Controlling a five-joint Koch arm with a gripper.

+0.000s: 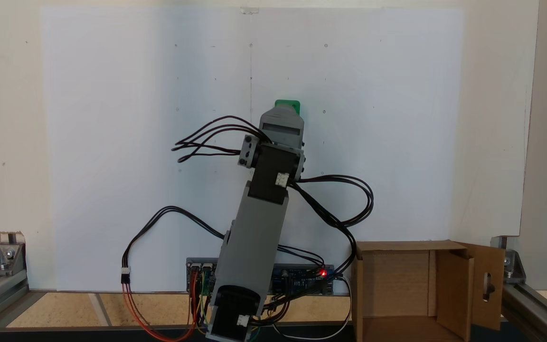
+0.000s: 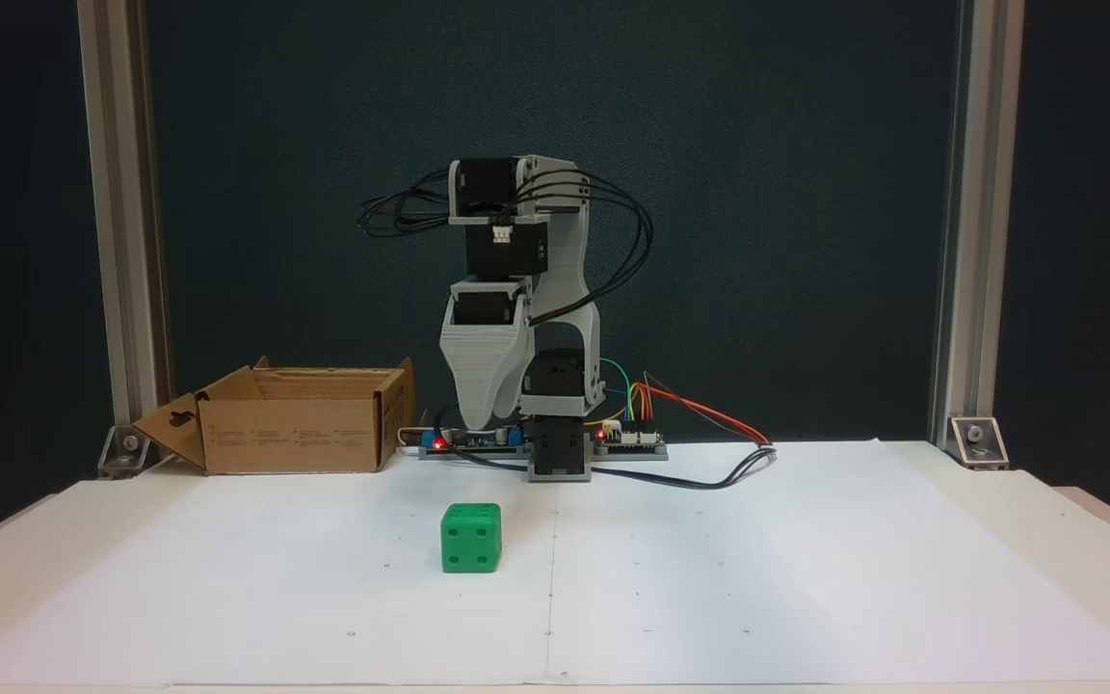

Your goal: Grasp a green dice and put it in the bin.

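White paper sheet (image 2: 806, 578) covers the table, dark panel behind, aluminium posts at both back corners.

Green dice (image 2: 471, 538) sits on the paper near the middle, slightly toward the front edge, well clear of everything. In the top-down fixed view just a green sliver of it (image 1: 288, 105) shows past the arm's tip. Flat on one face, cube, so no long axis to align to; faces look roughly square to the table edges.

Bin (image 2: 304, 419) sits at the back edge; left of the arm base in the front fixed view, lower right (image 1: 416, 289) in the top-down one. Opening faces up, flaps splayed, the slotted flap on its outer side.

Arm reaches forward from its base, gripper (image 2: 476, 419) pointing down, tip above the paper, well forward of the controller board (image 2: 473, 439). Jaws overlap from both cameras, one tapered grey tip visible, but they're part open. Nothing is between them as far as I can see.

Key relation: the dice lies straight out in front of the gripper, toward the front edge, almost on the arm's centre line, a hair to the bin side. Judgement: the grasp hasn't started. Next move is mostly a forward reach and a drop, with little base rotation; jaws need to straddle two opposite faces. Afterwards, a swing back to the bin corner.
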